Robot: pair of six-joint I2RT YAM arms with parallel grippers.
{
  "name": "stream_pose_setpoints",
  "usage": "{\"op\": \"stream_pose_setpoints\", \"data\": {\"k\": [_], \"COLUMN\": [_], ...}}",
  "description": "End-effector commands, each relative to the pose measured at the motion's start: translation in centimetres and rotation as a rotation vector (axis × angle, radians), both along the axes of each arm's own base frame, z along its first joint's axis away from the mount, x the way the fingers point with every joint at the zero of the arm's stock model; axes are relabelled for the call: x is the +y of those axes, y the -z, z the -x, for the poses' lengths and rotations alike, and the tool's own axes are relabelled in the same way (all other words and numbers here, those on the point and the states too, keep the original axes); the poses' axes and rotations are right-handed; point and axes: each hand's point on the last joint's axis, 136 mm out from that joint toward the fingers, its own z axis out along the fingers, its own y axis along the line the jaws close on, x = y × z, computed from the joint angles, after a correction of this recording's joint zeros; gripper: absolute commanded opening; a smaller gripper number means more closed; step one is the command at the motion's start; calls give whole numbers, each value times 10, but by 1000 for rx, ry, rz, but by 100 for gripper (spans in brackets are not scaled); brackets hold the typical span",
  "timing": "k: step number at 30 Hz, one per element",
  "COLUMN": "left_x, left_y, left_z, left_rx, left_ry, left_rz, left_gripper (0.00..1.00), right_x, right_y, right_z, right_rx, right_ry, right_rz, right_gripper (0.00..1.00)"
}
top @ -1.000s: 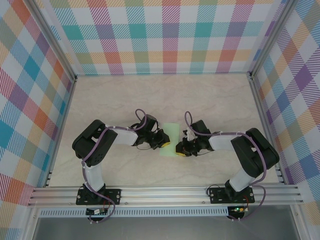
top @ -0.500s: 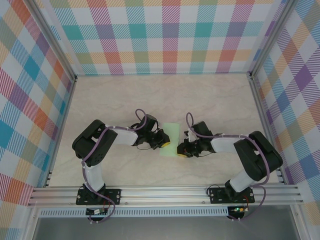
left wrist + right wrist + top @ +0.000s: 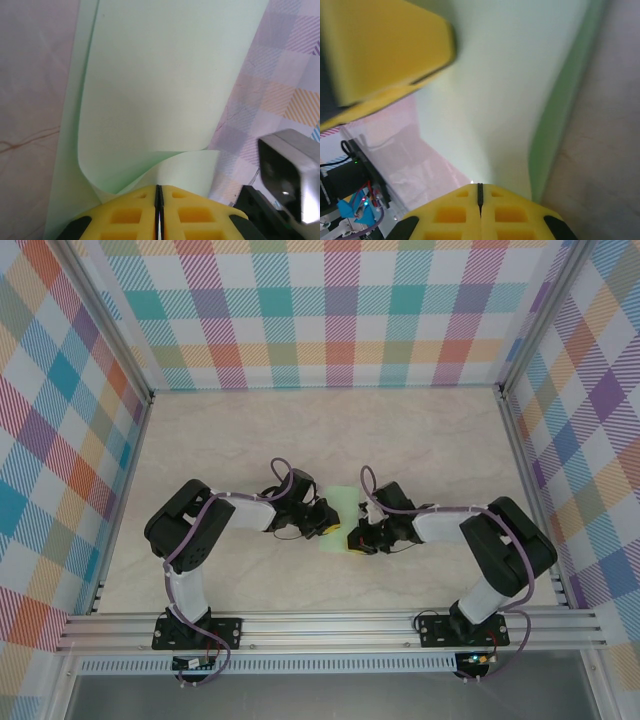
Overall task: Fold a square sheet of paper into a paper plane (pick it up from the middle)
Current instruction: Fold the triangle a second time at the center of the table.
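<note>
At the middle of the table (image 3: 250, 440), between the two arms, the pale green sheet of paper (image 3: 343, 504) is caught from both sides. The left gripper (image 3: 158, 192) is pressed fully together on the sheet's near edge. From its wrist camera the paper curls up out of the yellow pads, with one layer lifted and bowed over another that lies flat against the table.

What has changed over the last second is on the other side. The right gripper (image 3: 480, 190) has slid a little towards the left arm and finished closing. Its pads now meet in a thin seam, and the paper seems to run down into that seam, so it looks pinched there too, though the exact contact is hard to see.

With both edges held, the sheet is no longer loose on the table and looks raised along its length. I judge this to be an early fold, likely bringing one side over to set the centre crease. No pointed nose or wings show yet, so most of the plane remains to be made. The thin paper could buckle or tear if the arms pull unevenly.
</note>
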Motion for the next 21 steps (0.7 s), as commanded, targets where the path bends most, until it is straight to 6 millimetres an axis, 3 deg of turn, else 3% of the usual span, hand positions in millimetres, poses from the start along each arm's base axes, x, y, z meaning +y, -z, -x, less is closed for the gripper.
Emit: {"op": "stream_pose_setpoints", "data": {"k": [1, 7, 15, 21], "left_x": [12, 9, -6, -10], "left_y": [32, 26, -23, -40], "left_z": [16, 13, -2, 5], "left_rx": [69, 49, -51, -77], "left_ry": [5, 10, 34, 38], "left_rz": [-105, -89, -6, 28], "left_gripper": [11, 12, 20, 21], "right_x": [-12, -22, -23, -20], "right_y": [20, 30, 33, 33], "right_z": [9, 18, 18, 14], "right_rx": [28, 60, 84, 91], "right_ry": [13, 41, 53, 58], "right_rz": [44, 26, 37, 31], "right_gripper": [1, 0, 0, 0]}}
